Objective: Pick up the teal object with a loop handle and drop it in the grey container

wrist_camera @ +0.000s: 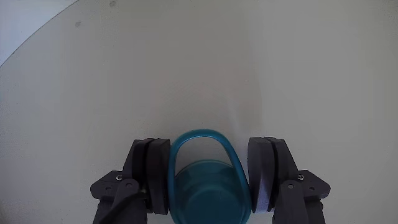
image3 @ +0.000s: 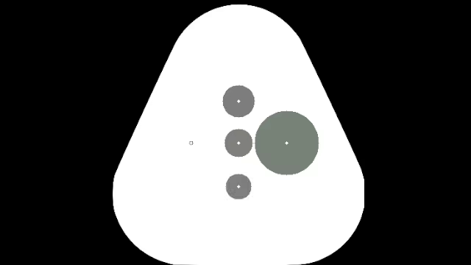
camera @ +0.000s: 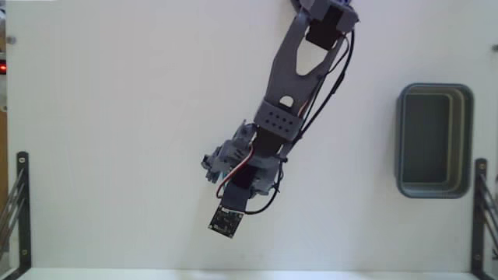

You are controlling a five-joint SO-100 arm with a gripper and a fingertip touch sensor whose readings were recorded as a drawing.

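Observation:
In the wrist view the teal object with a loop handle (wrist_camera: 208, 198) sits between the two dark fingers of my gripper (wrist_camera: 209, 144), its thin loop pointing away from the camera. Both finger pads touch its sides, so the gripper is shut on it over the white table. In the fixed view the gripper (camera: 222, 162) hangs near the table's middle, and the arm hides the teal object there. The grey container (camera: 469, 140), with nothing showing inside it, stands at the right edge, far from the gripper.
Black clamp brackets (camera: 20, 206) stand at the lower left and lower right (camera: 479, 210) table edges in the fixed view. The arm's base (camera: 327, 9) is at the top centre. White tabletop lies between gripper and container.

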